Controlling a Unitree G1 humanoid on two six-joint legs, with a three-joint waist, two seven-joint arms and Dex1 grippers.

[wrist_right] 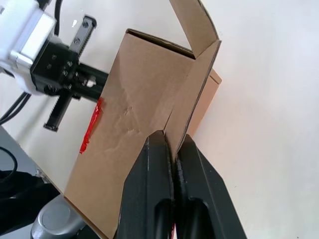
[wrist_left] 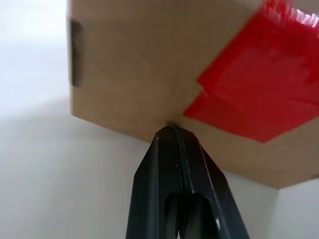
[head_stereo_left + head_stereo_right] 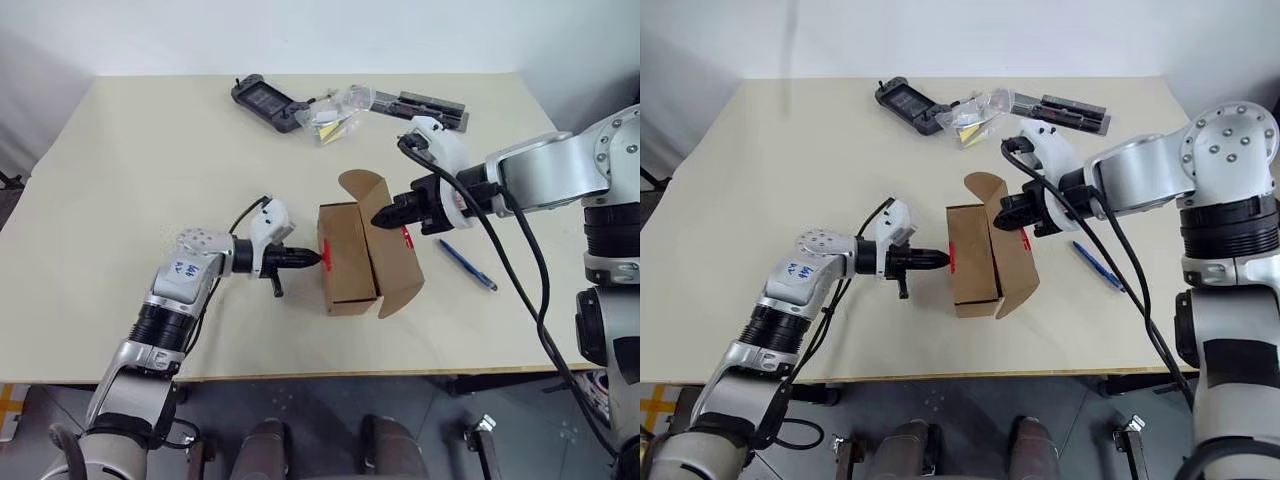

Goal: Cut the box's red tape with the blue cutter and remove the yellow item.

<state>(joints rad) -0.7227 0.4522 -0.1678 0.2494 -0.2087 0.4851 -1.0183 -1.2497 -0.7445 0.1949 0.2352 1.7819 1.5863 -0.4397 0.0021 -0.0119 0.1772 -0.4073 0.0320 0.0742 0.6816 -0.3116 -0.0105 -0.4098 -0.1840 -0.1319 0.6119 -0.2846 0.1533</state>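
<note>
A small brown cardboard box (image 3: 348,262) sits near the middle of the pale table (image 3: 130,180). Its big lid flap (image 3: 392,245) is pulled open and stands up on the box's 3 o'clock side.

The left gripper (image 3: 312,258) comes in from 9 o'clock. Its two black fingers are pressed tight together with nothing between them. Their tip touches the side wall of the box, just beside a bright red strip of tape (image 2: 259,94) stuck there.

The right gripper (image 3: 382,216) comes in from 3 o'clock. Its black fingers (image 1: 159,189) are squeezed shut on the edge of the open flap, holding it up.

A thin blue pen-shaped cutter (image 3: 466,265) lies flat on the table at 3 o'clock from the box, near it but not touching, under the right arm.

At 12 o'clock, well apart from the box near the far edge, lie a dark flat gadget with a screen (image 3: 264,102), a clear plastic bag with yellowish bits (image 3: 335,120), and a flat black tool strip (image 3: 430,105).

The inside of the box is hidden, so what is in it cannot be told.
</note>
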